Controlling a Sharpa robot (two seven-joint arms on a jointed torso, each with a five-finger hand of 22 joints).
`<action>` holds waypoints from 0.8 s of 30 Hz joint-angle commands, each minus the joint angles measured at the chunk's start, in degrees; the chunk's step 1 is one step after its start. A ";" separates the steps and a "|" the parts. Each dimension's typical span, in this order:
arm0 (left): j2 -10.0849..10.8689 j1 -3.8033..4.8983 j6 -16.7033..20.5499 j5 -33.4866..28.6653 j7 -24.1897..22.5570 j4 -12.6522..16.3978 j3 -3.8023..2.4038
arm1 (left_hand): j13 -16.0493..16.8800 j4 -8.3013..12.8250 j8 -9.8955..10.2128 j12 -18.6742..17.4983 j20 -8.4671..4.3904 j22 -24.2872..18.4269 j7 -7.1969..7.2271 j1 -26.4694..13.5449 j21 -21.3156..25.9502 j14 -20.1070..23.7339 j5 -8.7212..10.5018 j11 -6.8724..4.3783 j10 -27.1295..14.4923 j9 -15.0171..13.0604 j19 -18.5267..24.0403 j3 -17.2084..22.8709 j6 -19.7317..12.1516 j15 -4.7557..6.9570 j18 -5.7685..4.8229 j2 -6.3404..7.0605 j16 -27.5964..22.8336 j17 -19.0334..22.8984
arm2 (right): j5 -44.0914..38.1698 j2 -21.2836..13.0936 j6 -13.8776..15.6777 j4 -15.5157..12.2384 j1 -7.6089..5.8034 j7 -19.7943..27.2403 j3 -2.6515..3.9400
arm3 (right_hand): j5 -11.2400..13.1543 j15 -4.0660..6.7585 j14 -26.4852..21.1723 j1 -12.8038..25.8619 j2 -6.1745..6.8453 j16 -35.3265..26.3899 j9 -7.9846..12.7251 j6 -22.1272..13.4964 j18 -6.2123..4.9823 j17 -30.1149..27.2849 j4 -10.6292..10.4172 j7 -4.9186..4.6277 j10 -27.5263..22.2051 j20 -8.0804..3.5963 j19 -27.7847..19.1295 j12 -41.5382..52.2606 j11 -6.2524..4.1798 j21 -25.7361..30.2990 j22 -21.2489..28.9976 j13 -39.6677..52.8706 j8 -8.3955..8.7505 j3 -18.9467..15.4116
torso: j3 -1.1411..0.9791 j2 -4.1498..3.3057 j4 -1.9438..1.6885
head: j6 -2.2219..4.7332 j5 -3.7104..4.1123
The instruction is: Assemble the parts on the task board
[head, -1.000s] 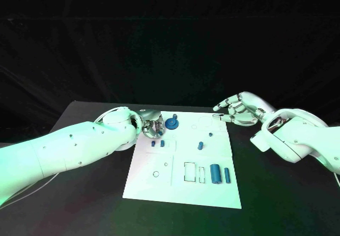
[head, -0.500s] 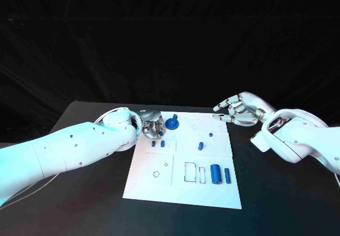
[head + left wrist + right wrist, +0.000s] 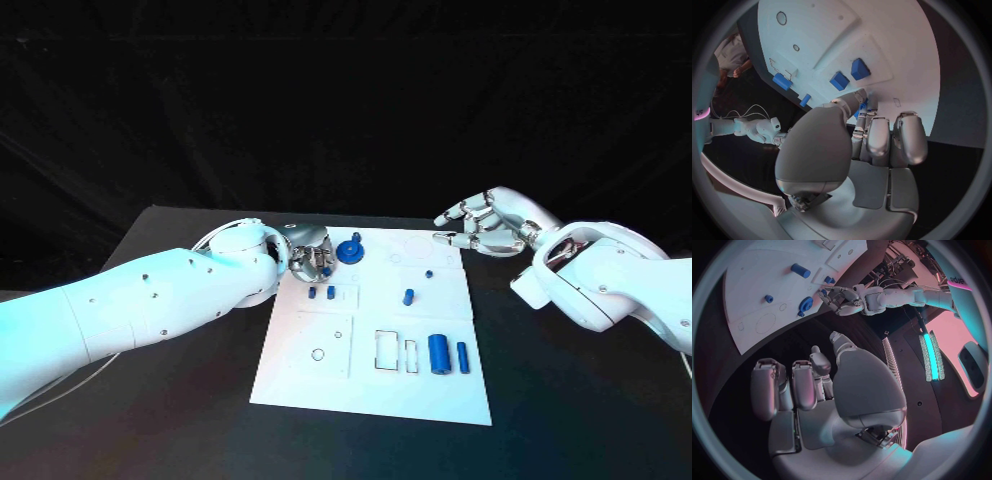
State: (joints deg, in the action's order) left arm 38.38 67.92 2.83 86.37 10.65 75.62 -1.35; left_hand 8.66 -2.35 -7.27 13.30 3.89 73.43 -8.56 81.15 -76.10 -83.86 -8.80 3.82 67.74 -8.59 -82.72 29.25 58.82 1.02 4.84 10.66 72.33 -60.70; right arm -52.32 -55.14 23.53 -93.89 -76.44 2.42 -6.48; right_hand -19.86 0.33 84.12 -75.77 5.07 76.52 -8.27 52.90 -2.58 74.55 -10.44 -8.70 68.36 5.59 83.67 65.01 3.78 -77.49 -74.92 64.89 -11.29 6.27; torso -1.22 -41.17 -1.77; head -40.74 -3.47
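The task board [image 3: 378, 350], a white plate, lies flat in the middle of the black bench [image 3: 577, 400], its long sides running away from the robot. Small blue parts sit on it: a round knob-like part [image 3: 352, 251] near the far left corner, 2 short pieces [image 3: 322, 293] side by side just nearer on the left, a small peg [image 3: 428, 272] and a short cylinder [image 3: 408, 296] toward the middle right, and 2 upright-lying cylinders, a thick one [image 3: 437, 354] and a thin one [image 3: 462, 355], near the right edge of the near half. Beside those 2 cylinders are outlined rectangular recesses [image 3: 388, 350], which look unfilled, and a small round hole [image 3: 317, 353] marks the near left section. The left hand [image 3: 309, 256] hangs over the board's far left corner, just beside the round knob-like part; in the left wrist view its fingers [image 3: 879, 140] are curled in close together, with their tips near the 2 short pieces [image 3: 848, 75], and whether they pinch anything I cannot tell. The right hand [image 3: 486, 222] is off the board's far right corner, raised, its fingers apart and loosely bent, holding nothing; the right wrist view shows its fingers [image 3: 795, 385] over the dark bench.
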 commanded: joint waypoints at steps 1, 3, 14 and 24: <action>-0.06 0.00 -0.68 0.25 0.23 0.02 -0.01 | 0.10 -0.10 0.53 -0.28 0.22 0.07 0.06 -0.52 -0.23 -0.46 0.12 0.19 0.28 0.14 0.15 -0.31 -0.59 -0.26 -0.80 -0.12 0.38 0.07 | -0.37 0.01 0.02 0.05 0.03 0.35 0.01 | -0.29 0.40 1.19 -0.18 -0.24 -2.26 0.16 -0.61 -0.66 -1.67 -0.50 0.07 -3.92 -0.22 -0.60 -5.37 -0.10 1.41 -6.19 -5.09 -0.30 -0.01 | -0.02 0.01 0.01 | 0.02 -0.01; 0.00 0.00 -0.58 0.25 0.29 -0.01 -0.01 | 0.11 -0.07 0.81 -0.41 0.26 0.06 0.01 -0.51 -0.22 -0.45 0.11 0.22 0.35 0.28 0.16 -0.28 -0.89 -0.30 -0.79 -0.10 0.41 0.11 | -0.39 0.00 0.00 0.08 0.03 0.30 0.01 | -0.20 0.54 0.79 -0.48 -0.01 -4.53 0.34 -0.75 -0.79 -3.47 -0.74 0.12 -6.17 -0.23 -0.89 -10.75 -0.16 2.37 -5.68 -10.56 -0.66 0.03 | 0.00 -0.02 -0.01 | 0.06 0.05; 1.35 0.02 0.85 0.23 0.53 -0.13 -0.04 | 0.15 0.01 1.81 -0.92 0.39 0.04 -0.09 -0.53 -0.19 -0.42 0.08 0.33 0.45 0.78 0.18 -0.20 -2.08 -0.40 -0.78 0.07 0.53 0.22 | -5.29 0.19 -2.81 0.64 0.03 -2.36 0.01 | 2.28 0.39 -0.40 -3.48 0.72 -15.04 1.10 -0.42 -1.53 -11.68 -1.18 -0.22 -9.85 -0.46 -2.01 -31.75 -0.12 6.63 -3.43 -29.22 -1.47 2.82 | 0.00 0.02 0.02 | 0.06 -0.01; 6.17 0.88 4.05 -2.63 0.03 2.64 -0.69 | -0.04 -0.11 1.50 -1.85 0.50 -0.20 0.04 -0.71 0.04 -0.37 0.06 0.44 -0.24 0.73 0.35 -0.10 -1.03 -0.50 -0.72 0.14 0.62 0.38 | -23.82 1.34 -7.78 1.87 0.60 -8.87 0.01 | 5.14 0.29 0.56 -7.23 2.25 -16.90 1.90 4.34 -1.14 -13.07 -0.28 0.44 -6.85 -0.32 -0.66 -49.19 0.52 5.16 -4.68 -43.78 0.28 8.18 | 0.00 0.10 -0.08 | 0.33 0.18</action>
State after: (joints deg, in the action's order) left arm 44.24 68.60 4.33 85.75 11.15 77.73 -1.97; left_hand 8.69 -2.35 -5.62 11.56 4.10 73.22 -8.44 80.94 -76.10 -84.07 -8.80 4.12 67.63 -7.86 -82.51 29.25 57.52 0.81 4.85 10.87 72.56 -60.40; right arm -65.88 -53.99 19.24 -92.17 -75.94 -2.45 -6.48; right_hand -15.13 0.73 83.71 -82.62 7.33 59.84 -6.43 56.87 -3.51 61.52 -10.78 -8.28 61.01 5.23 82.74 16.73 4.29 -72.10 -74.91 21.93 -11.25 14.04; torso -1.22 -41.11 -1.77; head -40.51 -3.39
